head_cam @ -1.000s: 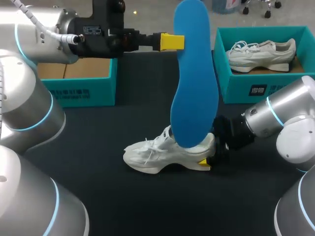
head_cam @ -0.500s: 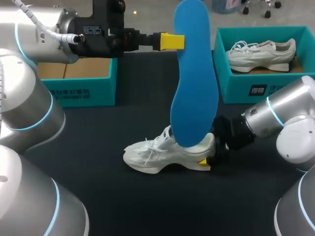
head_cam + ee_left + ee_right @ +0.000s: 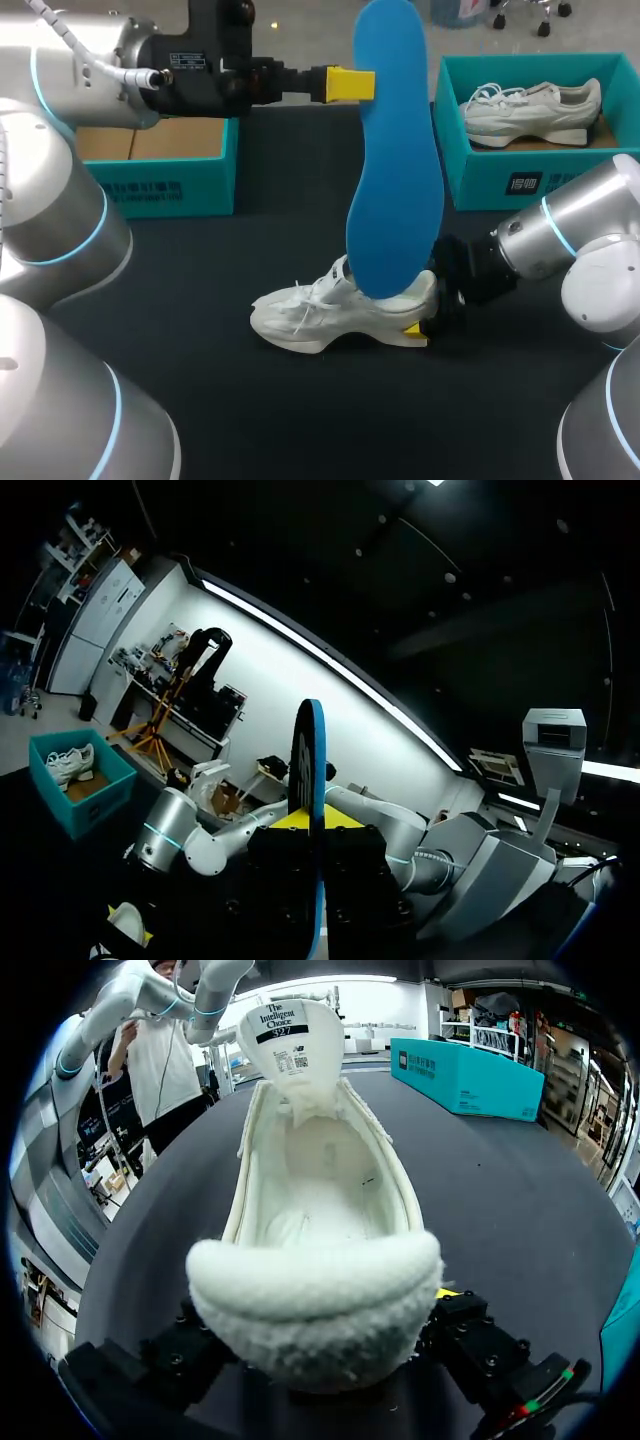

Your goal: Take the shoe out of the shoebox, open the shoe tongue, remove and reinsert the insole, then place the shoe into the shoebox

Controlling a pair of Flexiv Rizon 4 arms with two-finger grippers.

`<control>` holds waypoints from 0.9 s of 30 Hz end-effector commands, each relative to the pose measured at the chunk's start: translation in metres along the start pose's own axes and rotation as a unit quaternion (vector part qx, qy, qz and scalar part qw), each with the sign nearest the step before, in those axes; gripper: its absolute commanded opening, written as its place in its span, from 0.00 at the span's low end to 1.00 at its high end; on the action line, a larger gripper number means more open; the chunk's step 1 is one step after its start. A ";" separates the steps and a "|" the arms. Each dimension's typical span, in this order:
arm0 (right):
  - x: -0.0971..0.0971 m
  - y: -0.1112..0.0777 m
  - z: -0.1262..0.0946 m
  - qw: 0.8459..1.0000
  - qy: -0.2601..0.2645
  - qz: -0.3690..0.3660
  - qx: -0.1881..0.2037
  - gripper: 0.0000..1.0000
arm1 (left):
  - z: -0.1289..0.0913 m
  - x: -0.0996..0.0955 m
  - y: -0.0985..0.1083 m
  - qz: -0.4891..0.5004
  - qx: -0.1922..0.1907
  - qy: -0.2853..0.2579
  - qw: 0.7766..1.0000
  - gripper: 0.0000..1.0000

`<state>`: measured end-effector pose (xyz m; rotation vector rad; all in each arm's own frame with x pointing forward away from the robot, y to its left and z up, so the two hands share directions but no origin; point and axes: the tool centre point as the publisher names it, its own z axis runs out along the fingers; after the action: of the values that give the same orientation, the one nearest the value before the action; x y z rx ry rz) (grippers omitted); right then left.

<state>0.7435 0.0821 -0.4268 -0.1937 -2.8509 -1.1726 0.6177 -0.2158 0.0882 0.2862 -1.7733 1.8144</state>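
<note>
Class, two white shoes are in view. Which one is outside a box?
The shoe on the table, heel in the right gripper, while the left gripper holds the insole over it. The other shoe lies inside a teal box.

insole (image 3: 395, 180): seen almost edge-on from the left wrist, dark printed face partly in view
shoe (image 3: 300, 315): collar and midfoot covered by the insole in the head view
left gripper (image 3: 355, 85): far finger behind the insole
right gripper (image 3: 425, 328): mostly behind the shoe's heel, one yellow tip showing
left shoebox (image 3: 160, 190): rear hidden by the left arm
</note>
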 end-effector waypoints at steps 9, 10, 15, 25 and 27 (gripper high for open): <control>0.001 -0.002 0.002 1.000 -0.001 -0.001 0.008 1.00 | 0.001 -0.001 -0.001 0.000 -0.001 0.000 1.000 0.00; 0.001 -0.002 -0.001 1.000 -0.001 -0.002 0.009 1.00 | 0.001 -0.001 -0.001 0.000 -0.001 0.000 1.000 0.00; 0.003 -0.003 -0.013 0.999 -0.018 0.005 0.037 1.00 | 0.001 -0.001 -0.001 0.000 -0.001 0.000 1.000 0.00; 0.001 -0.001 -0.037 0.995 -0.037 0.012 0.096 1.00 | 0.001 -0.001 -0.001 0.000 -0.001 0.000 1.000 0.00; 0.002 0.004 -0.044 0.991 -0.052 0.013 0.122 1.00 | 0.001 -0.001 -0.001 0.000 -0.001 0.000 1.000 0.00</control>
<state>0.7460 0.0527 -0.4091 -0.2655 -2.9822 -0.9771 0.6177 -0.2158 0.0883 0.2863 -1.7736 1.8143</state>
